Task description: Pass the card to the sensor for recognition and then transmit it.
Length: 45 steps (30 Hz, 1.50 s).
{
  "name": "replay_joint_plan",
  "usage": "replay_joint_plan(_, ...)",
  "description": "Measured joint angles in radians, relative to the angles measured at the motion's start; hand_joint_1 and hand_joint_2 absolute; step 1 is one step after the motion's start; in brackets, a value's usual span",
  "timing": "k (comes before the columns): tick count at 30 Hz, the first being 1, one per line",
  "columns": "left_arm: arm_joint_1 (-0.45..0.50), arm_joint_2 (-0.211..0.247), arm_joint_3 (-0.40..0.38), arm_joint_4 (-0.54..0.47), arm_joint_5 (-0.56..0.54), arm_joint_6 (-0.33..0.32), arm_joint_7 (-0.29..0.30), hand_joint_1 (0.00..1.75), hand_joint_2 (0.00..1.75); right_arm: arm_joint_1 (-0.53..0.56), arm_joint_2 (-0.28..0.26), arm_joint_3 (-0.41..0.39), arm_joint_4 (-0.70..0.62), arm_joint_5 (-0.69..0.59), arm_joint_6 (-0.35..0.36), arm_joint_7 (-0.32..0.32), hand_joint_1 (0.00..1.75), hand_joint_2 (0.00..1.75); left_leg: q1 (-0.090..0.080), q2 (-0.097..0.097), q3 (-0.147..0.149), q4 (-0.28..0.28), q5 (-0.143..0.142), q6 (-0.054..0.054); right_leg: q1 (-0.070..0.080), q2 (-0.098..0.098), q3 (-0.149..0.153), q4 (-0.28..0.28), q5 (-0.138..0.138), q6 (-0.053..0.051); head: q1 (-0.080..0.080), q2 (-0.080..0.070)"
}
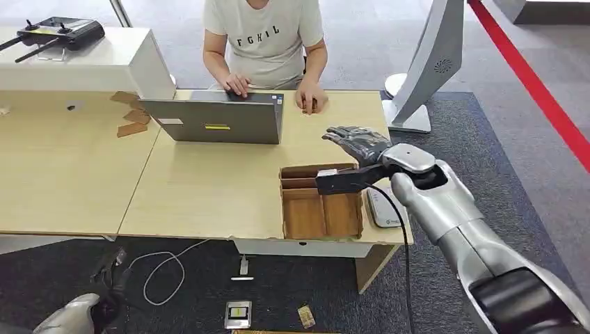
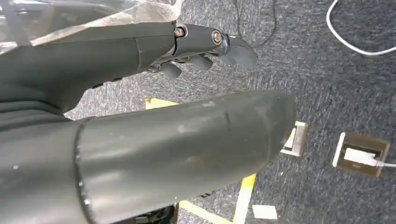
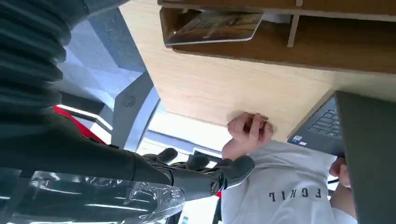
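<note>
The right hand [image 1: 358, 142] is raised over the tabletop [image 1: 209, 188] near its right edge, just past the far side of the wooden tray [image 1: 321, 202]. Its fingers [image 3: 196, 161] are spread apart and lightly curved, and it holds nothing.

The left hand [image 2: 205, 46] hangs low beside the robot's body above the dark carpet [image 2: 327, 84]. Its fingers are loosely curled, and whether they close on anything cannot be told.

The tray sits at the near right corner of the tabletop, split by thin walls into compartments. In the right wrist view a card [image 3: 212, 25] with a picture on its face lies tilted in one of the tray's compartments. A flat white device [image 1: 384, 207] lies on the tabletop just beside the tray, between it and the right edge.

A grey laptop [image 1: 216, 117] stands open at the far edge, its back toward the robot. A person [image 1: 268, 35] in a white shirt sits behind it, one hand on the keys and the other resting on the tabletop.
</note>
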Motion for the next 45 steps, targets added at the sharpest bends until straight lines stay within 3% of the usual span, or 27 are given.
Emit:
replay_joint_plan(29, 0.004, 0.010, 0.037, 0.000, -0.006, 0.008, -0.010, 0.00, 0.00, -0.006, 0.028, 0.007, 0.017, -0.008, -0.002, 0.000, 0.00, 1.75, 0.000, 0.000, 0.000, 0.000, 0.000, 0.000, 0.000, 0.000, 0.000, 0.000, 0.000, 0.000, 0.000, 0.000)
replay_joint_plan(45, 0.011, 0.011, 0.073, 0.000, -0.027, -0.006, 0.005, 0.00, 0.00, -0.005, 0.019, 0.022, 0.100, -0.015, -0.043, -0.011, 0.00, 1.75, 0.000, 0.000, 0.000, 0.000, 0.000, 0.000, 0.000, 0.000, 0.000, 0.000, 0.000, 0.000, 0.000, 0.000)
